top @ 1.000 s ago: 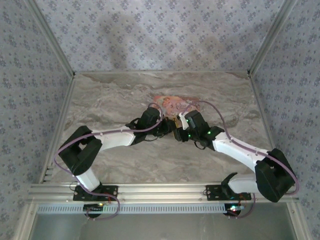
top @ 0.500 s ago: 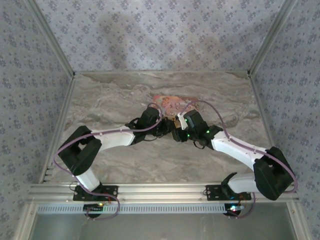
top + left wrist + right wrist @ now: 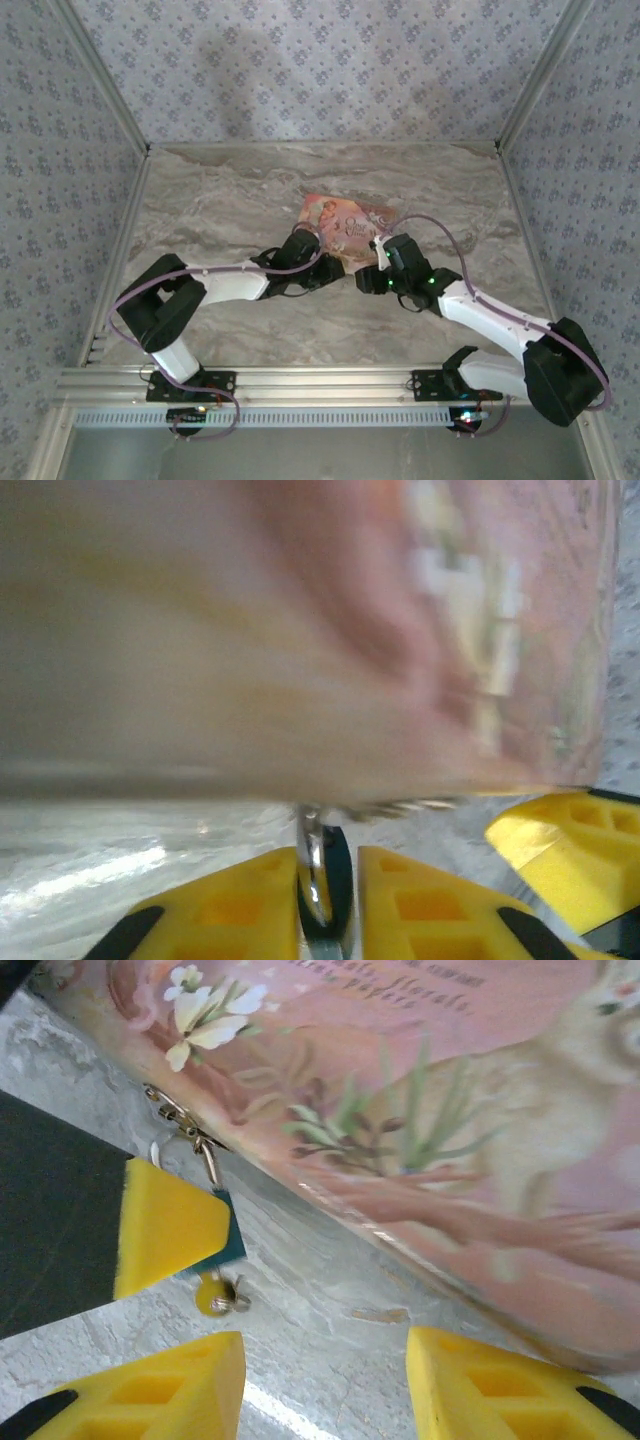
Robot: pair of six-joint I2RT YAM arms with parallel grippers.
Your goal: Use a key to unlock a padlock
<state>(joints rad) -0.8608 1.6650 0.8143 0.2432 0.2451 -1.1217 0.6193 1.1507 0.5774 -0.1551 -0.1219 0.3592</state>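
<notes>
On a marbled grey bench (image 3: 220,200), the blocky yellow foam left fingers (image 3: 270,885) pinch shut on the tiny blue padlock (image 3: 224,1247), its silvery loop hooked to the clasp of the glossy pink tin (image 3: 420,1080), while the right fingers (image 3: 180,1375) gape wide, holding nothing.

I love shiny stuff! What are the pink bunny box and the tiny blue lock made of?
The pink tin box looks like metal, glossy, with a printed picture and a metal clasp. The padlock seems blue-painted metal with a silvery shackle; too blurry to be sure.
</notes>
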